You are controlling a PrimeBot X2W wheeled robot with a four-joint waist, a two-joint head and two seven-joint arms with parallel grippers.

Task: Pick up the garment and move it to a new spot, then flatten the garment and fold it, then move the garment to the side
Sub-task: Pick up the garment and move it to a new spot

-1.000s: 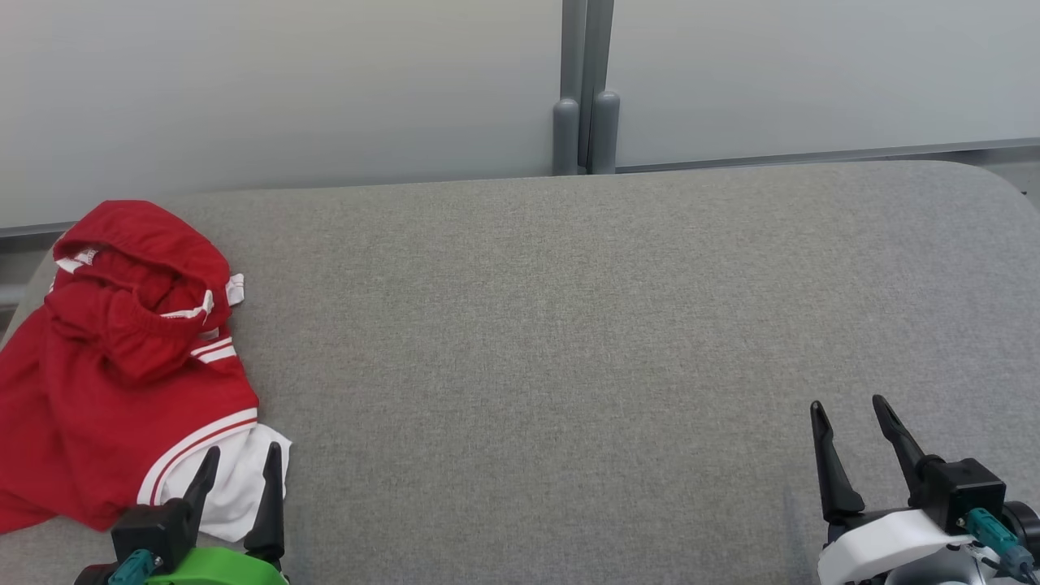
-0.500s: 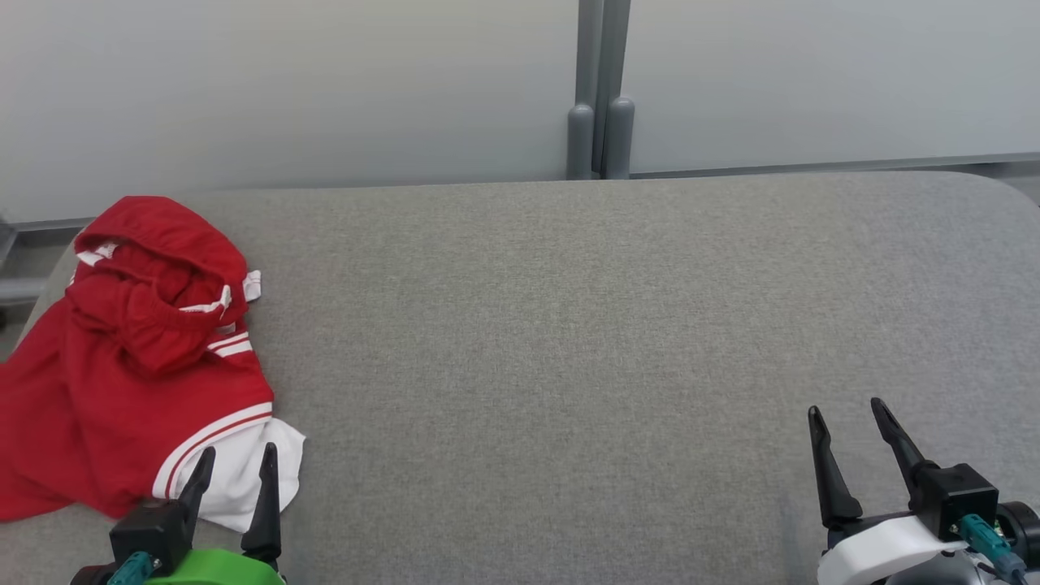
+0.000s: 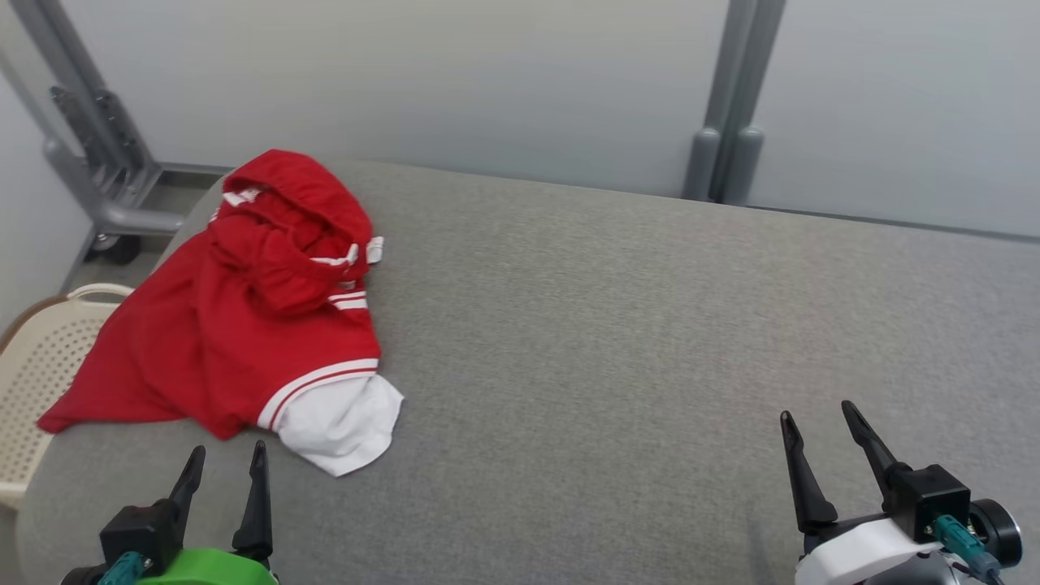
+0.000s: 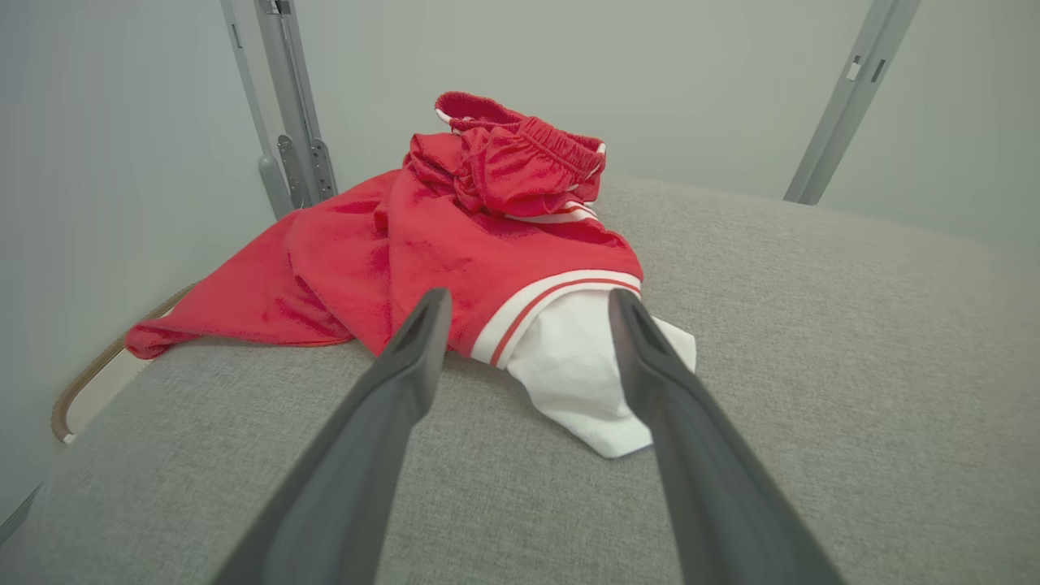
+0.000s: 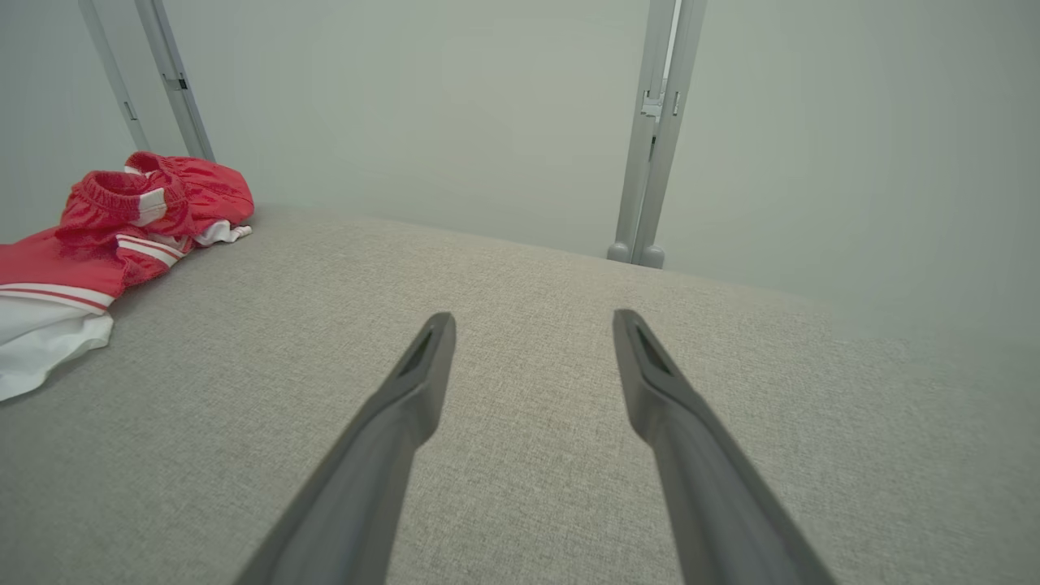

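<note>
The garment [image 3: 244, 325] is lying bunched at the table's [image 3: 609, 325] far left corner, one red flap hanging over the edge above a basket [image 3: 41, 366]. The left gripper [image 3: 228, 455] is hovering just short of the white hem [image 3: 341, 418], jaws gaping wide and holding nothing. The right gripper [image 3: 816, 413] is waiting well apart, equally wide and empty. I'm thinking a shallow pinch on one layer could let the heap slide off into the basket.

A cream plastic basket [image 3: 36, 366] stood beside the grey padded table [image 3: 609, 341]; metal posts [image 3: 739, 97] rose behind it.
</note>
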